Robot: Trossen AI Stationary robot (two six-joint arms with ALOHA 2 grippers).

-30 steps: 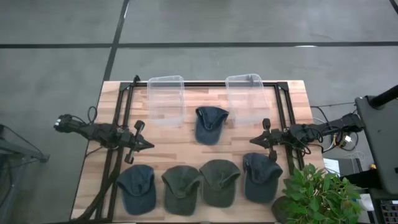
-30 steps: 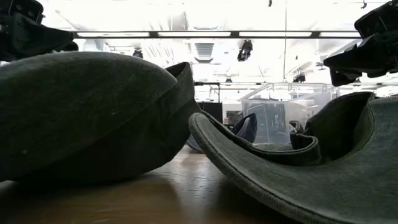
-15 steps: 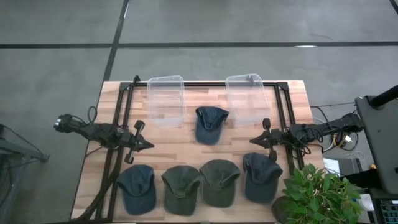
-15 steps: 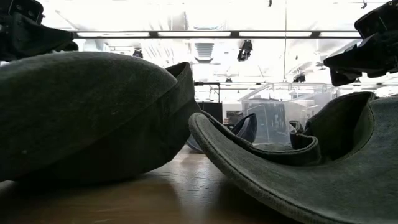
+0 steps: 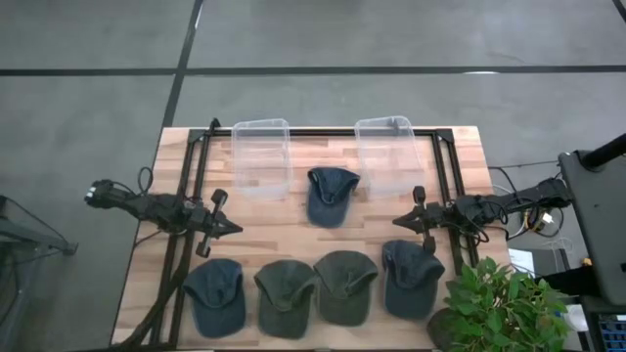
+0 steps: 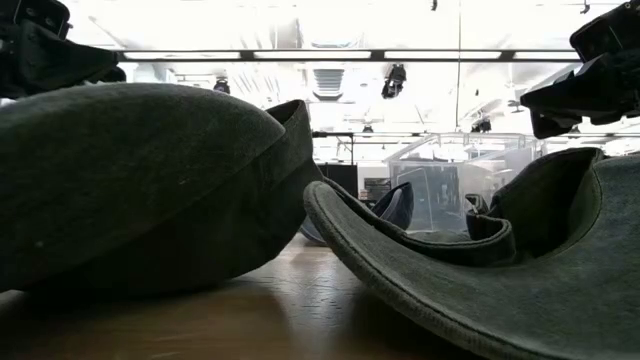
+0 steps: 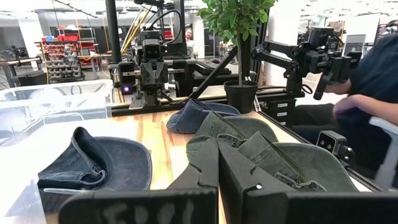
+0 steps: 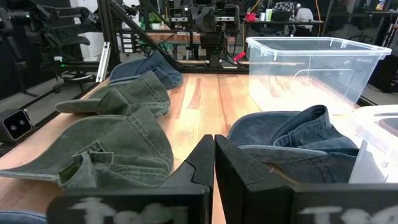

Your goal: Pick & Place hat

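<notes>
Five caps lie crown up on the wooden table. A blue cap (image 5: 332,194) sits mid-table, just near of the two bins. Along the near edge lie a blue cap (image 5: 214,293), two green caps (image 5: 285,296) (image 5: 344,286) and another blue cap (image 5: 412,276). My left gripper (image 5: 238,230) hovers shut at the table's left, pointing right, above and far of the near-left blue cap. My right gripper (image 5: 395,223) hovers shut at the right, pointing left, far of the near-right blue cap. In the wrist views both grippers (image 7: 217,149) (image 8: 214,146) show closed fingers holding nothing.
Two clear plastic bins (image 5: 260,156) (image 5: 383,152) stand at the far side. Black frame rails (image 5: 189,186) (image 5: 442,181) run along both table sides. A potted plant (image 5: 494,303) stands at the near right corner. A person (image 7: 373,81) sits beyond the table's right side.
</notes>
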